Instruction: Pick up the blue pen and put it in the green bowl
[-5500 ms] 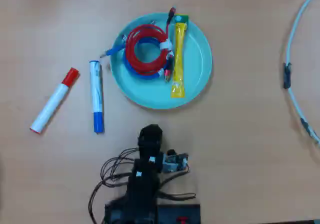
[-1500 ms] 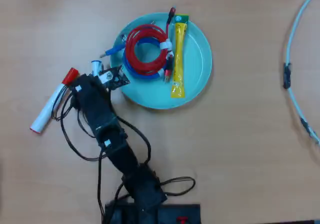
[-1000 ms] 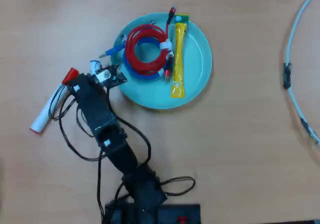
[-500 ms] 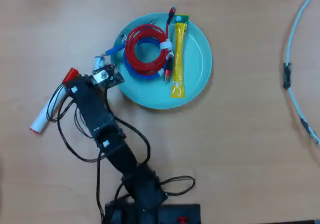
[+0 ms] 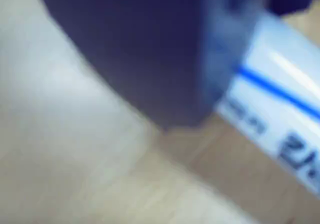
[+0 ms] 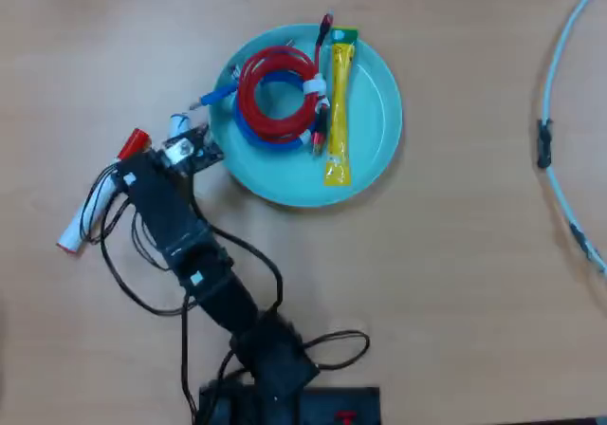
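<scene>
At the left edge of the green bowl [image 6: 379, 112], in the overhead view, we find the gripper [image 6: 180, 140] positioned over the table [image 6: 455, 283], with the arm reaching up from the bottom of the frame. Only a short blue-and-white piece of the blue pen [image 6: 178, 121] shows past the gripper head, just beside the bowl's rim; the rest is covered by the arm.

In the wrist view, the pen's white barrel with its blue stripe and print runs diagonally at right, close against one dark jaw. The frame is heavily blurred, but the jaws are clamped on the pen.

We judge this position as suited to a short transfer, since the bowl lies immediately to the right. Note that the bowl already holds coiled red and blue cables [image 6: 275, 93] and a yellow sachet [image 6: 338, 112]. A red-capped marker [image 6: 132, 143] lies beside the arm and must not be confused with the target.
</scene>
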### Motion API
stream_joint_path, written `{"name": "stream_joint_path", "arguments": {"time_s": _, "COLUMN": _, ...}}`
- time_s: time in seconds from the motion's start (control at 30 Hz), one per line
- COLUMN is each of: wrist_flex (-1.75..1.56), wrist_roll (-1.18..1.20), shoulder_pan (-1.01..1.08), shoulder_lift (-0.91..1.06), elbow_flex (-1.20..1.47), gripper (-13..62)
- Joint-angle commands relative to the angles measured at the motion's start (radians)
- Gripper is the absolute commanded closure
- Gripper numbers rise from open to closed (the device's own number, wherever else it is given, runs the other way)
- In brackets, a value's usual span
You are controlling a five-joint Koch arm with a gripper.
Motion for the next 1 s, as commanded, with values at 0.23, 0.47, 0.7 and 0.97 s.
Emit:
{"name": "stream_joint_path", "arguments": {"time_s": 0.23, "wrist_flex": 0.067, "wrist_roll": -0.009, "shoulder_pan": -0.009, "shoulder_lift": 0.255, "elbow_flex": -0.046, "gripper": 55.9}}
{"name": "stream_joint_path", "arguments": {"time_s": 0.47, "wrist_flex": 0.074, "wrist_roll": -0.006, "shoulder_pan": 0.067, "shoulder_lift": 0.373, "elbow_flex": -0.058, "gripper": 55.9}}
{"name": "stream_joint_path", "arguments": {"time_s": 0.7, "wrist_flex": 0.074, "wrist_roll": 0.005, "shoulder_pan": 0.212, "shoulder_lift": 0.396, "elbow_flex": -0.106, "gripper": 55.9}}
{"name": "stream_joint_path", "arguments": {"time_s": 0.97, "wrist_flex": 0.075, "wrist_roll": 0.126, "shoulder_pan": 0.311, "shoulder_lift": 0.393, "elbow_flex": -0.206, "gripper": 55.9}}
